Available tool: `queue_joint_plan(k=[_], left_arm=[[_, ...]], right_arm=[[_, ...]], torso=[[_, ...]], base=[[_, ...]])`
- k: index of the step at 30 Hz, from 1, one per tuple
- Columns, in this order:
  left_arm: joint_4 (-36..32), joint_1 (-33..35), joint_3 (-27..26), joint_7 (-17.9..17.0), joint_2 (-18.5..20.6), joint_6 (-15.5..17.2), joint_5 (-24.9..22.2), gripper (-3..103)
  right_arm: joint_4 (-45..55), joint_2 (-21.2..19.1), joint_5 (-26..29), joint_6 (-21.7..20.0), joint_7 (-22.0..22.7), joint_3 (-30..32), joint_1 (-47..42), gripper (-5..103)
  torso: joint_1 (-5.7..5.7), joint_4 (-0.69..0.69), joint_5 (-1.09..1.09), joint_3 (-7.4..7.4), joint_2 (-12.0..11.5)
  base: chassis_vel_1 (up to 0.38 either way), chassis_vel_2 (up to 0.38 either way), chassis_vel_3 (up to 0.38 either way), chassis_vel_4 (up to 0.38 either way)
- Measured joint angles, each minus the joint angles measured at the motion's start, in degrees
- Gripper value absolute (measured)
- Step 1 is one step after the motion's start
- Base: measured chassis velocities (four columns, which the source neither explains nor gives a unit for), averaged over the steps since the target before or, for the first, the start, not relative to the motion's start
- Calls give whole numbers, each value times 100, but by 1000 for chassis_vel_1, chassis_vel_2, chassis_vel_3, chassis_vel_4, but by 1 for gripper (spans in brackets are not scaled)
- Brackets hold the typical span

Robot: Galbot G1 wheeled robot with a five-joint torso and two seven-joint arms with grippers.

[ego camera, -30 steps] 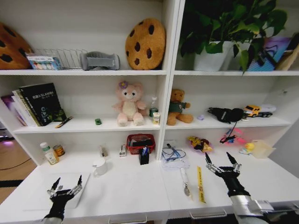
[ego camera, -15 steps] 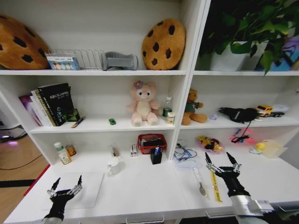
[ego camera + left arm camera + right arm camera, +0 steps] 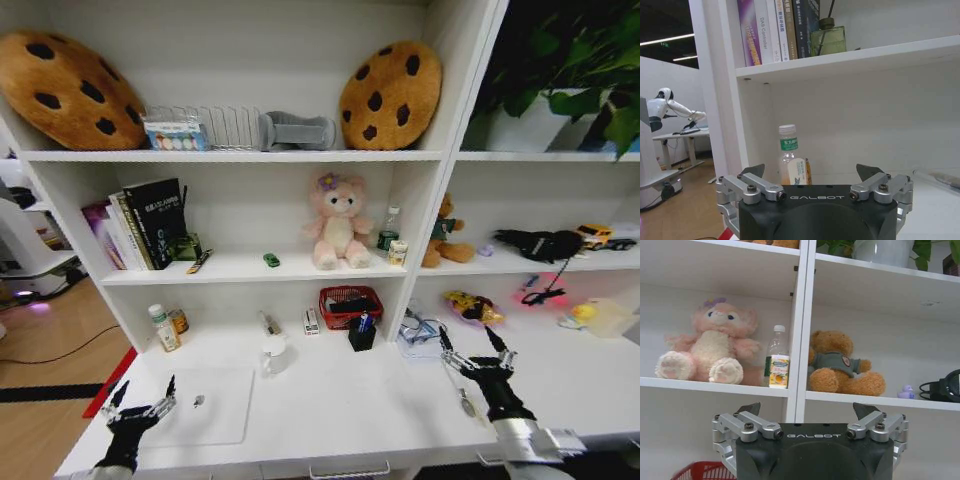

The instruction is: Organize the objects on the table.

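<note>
Green toy car (image 3: 271, 260) lies sideways along the shelf

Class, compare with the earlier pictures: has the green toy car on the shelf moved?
No. The car keeps its place left of the pink plush on the same shelf; the whole view shifted, so the camera moved.

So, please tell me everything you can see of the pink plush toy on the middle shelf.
The pink plush toy is a soft, fuzzy bear-like figure with a cream belly and foot soles, rounded ears and a purple flower on its head. It sits upright on the middle shelf, facing outward, legs forward, near the shelf's white divider. A small clear bottle stands beside it; whether they touch is unclear. No pincer is near it.
</note>
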Motion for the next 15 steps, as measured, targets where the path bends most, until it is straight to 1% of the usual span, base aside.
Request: queue_joint_plan(k=[4,9,15], left_arm=[[0,0,0,0,0,0,0,100],[0,0,0,0,0,0,0,100],[0,0,-1,0,0,0,0,100]], right_arm=[[0,0,0,0,0,0,0,100],[0,0,0,0,0,0,0,100],[0,0,0,0,0,0,0,100]], torso=[[-1,-1,4,0,1],[-1,1,2,0,0],[-1,-1,0,-1,1]], base=[[115,124,-98,-110],[119,104,-108,-96],[96,97,-96,-92]])
